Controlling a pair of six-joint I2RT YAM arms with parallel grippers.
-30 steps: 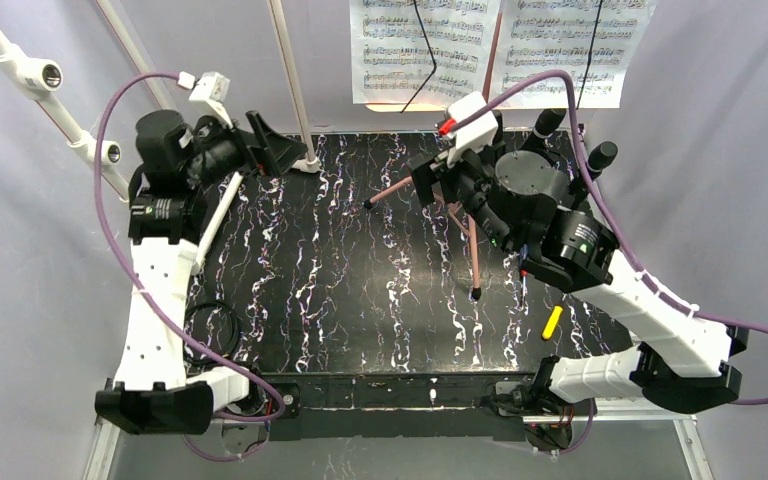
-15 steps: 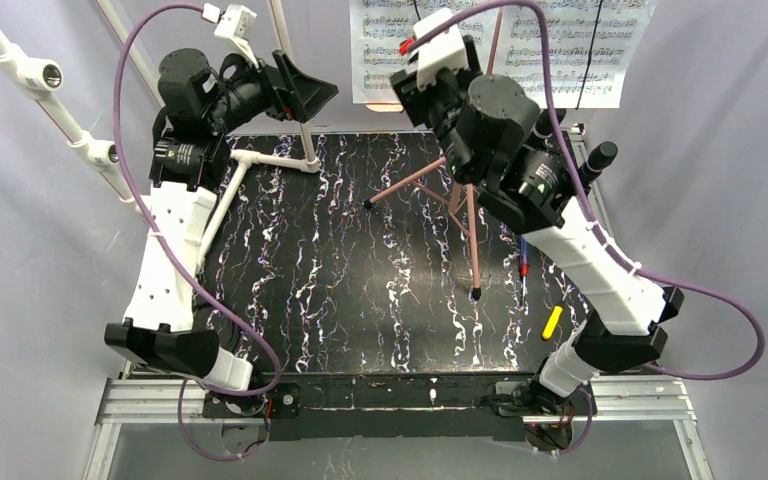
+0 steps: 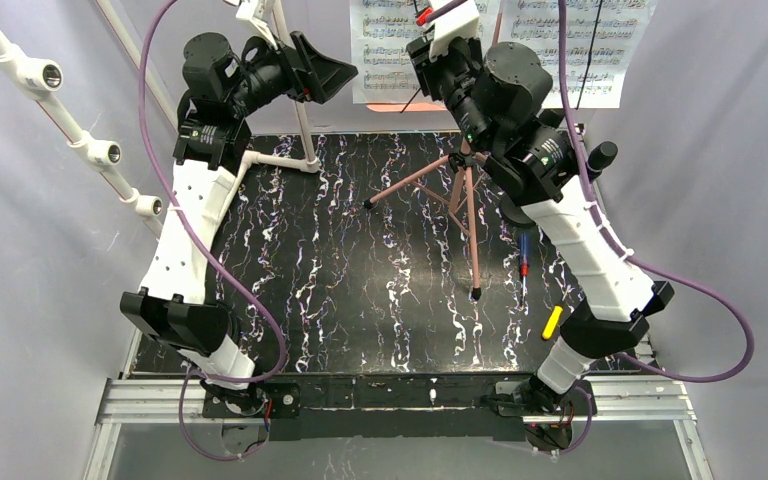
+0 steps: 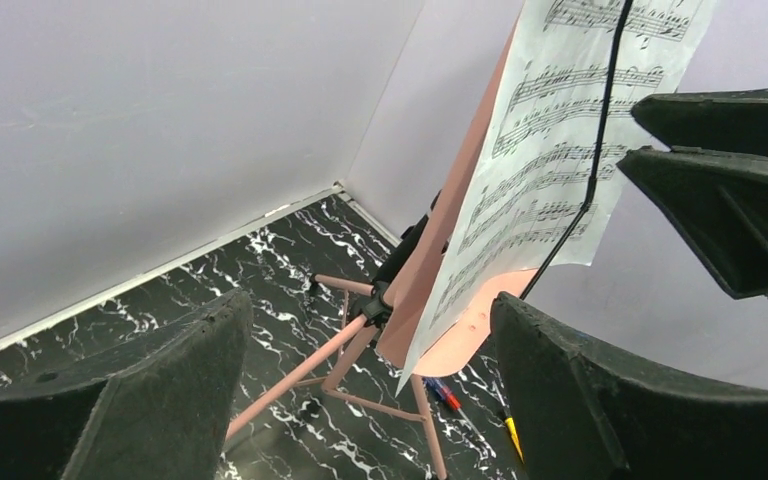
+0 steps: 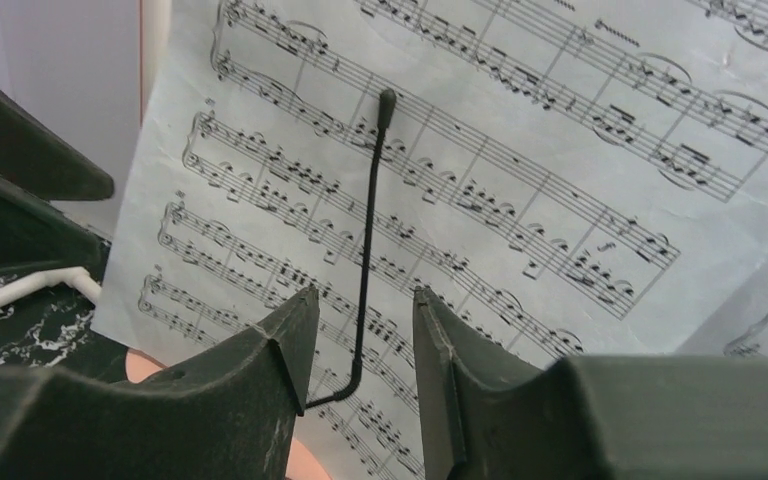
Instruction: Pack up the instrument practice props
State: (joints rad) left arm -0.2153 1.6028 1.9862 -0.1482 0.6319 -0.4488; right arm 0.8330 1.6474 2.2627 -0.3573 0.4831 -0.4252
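The salmon-pink music desk (image 4: 457, 255) stands on thin pink tripod legs (image 3: 470, 215) at the back of the table. Two white sheet-music pages (image 3: 400, 55) (image 3: 585, 50) rest on it, each under a thin black wire holder (image 5: 365, 230). My right gripper (image 5: 360, 300) is open and raised in front of the left page (image 5: 520, 170), its fingertips either side of the wire without touching it; it also shows in the top view (image 3: 430, 70). My left gripper (image 4: 368, 305) is open and empty, left of the stand, also in the top view (image 3: 325, 70). One black microphone (image 3: 600, 155) shows behind the right arm.
The white plastic pipe frame (image 3: 295, 110) stands at the back left, with more pipes (image 3: 50, 78) along the left wall. A blue-and-red screwdriver (image 3: 523, 255) and a yellow marker (image 3: 552, 322) lie on the black marbled table (image 3: 360, 300), right of the tripod. Grey walls close in.
Both arms have risen and reached toward the back. My right gripper went from down by the tripod up to the left sheet; my left gripper rose beside the stand.
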